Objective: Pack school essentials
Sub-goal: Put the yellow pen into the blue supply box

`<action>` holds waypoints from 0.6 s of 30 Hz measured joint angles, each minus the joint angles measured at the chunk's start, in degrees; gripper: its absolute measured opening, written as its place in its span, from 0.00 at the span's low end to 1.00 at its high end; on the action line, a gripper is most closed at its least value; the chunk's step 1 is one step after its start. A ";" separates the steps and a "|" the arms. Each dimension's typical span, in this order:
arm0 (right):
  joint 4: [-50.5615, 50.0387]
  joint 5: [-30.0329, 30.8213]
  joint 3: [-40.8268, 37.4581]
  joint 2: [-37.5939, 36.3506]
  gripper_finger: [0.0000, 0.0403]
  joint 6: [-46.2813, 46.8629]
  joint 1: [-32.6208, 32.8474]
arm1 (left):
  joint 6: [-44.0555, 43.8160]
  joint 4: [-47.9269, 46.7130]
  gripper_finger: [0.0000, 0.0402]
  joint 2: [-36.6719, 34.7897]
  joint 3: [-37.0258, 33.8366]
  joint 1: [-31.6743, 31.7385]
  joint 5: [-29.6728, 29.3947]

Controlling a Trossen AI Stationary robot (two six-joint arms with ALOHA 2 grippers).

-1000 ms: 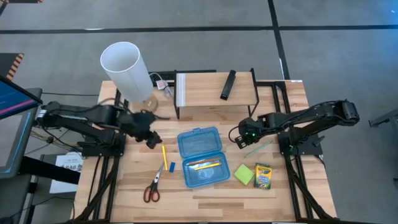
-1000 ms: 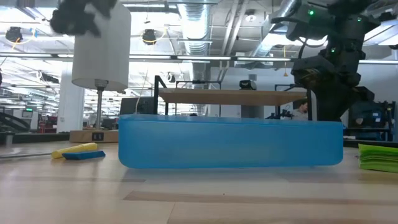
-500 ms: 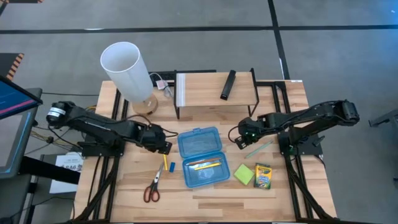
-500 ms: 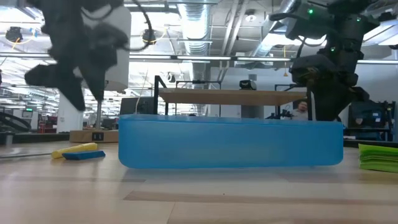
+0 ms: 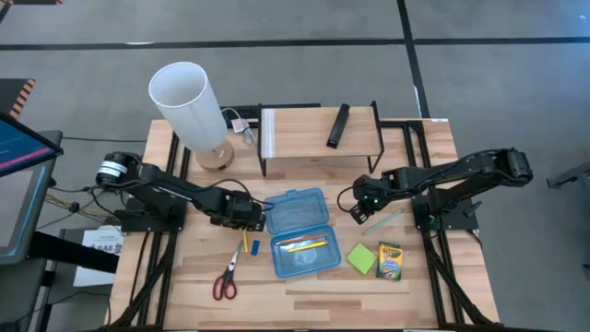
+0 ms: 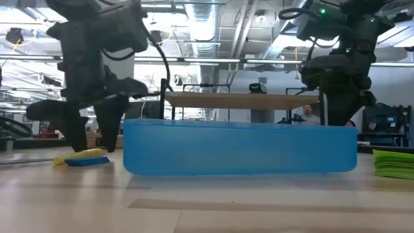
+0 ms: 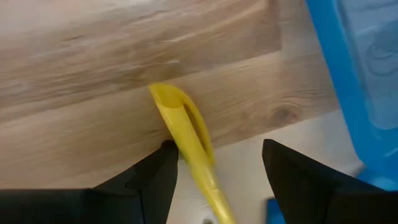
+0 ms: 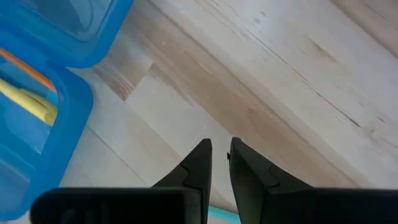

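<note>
A yellow pencil [image 5: 244,236] lies flat on the table to the left of the open blue case [image 5: 297,232]. My left gripper [image 5: 245,216] hangs low over the pencil's far end, open. In the left wrist view its fingers stand on either side of the pencil [image 7: 186,134]; I cannot tell whether they touch it. A yellow and an orange pencil [image 5: 304,244] lie inside the case. The blue eraser [image 5: 255,246], the red-handled scissors [image 5: 226,274], the green sticky pad [image 5: 361,258], the crayon box [image 5: 391,262] and the pale green pen [image 5: 383,221] lie on the table. My right gripper [image 5: 358,207] waits, slightly open, right of the case.
A tall white cylinder [image 5: 189,103] stands on a round base at the far left. A wooden shelf on a black frame [image 5: 318,134] carries a slim black bar [image 5: 338,124] at the far edge. Bare wood lies in front of the case.
My left gripper has swung from beside the white cylinder toward the table's near right and come down, open, over the yellow pencil's far end. The pencil and everything else have stayed where they were.
</note>
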 joint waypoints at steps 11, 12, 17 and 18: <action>0.33 0.02 0.00 0.00 0.20 -5.59 -1.84 | 0.54 -5.63 0.47 1.28 1.78 1.60 -0.13; 0.52 0.02 0.00 0.00 0.20 -6.14 -2.43 | 0.54 -5.52 0.45 1.28 1.71 1.87 -0.10; 2.09 -0.02 0.00 0.00 0.20 -8.22 -5.26 | 0.73 -5.88 0.34 1.28 1.59 2.66 -0.29; 2.36 -0.03 0.00 0.00 0.20 -8.71 -5.83 | 1.11 -5.99 0.31 1.28 1.57 2.74 -0.47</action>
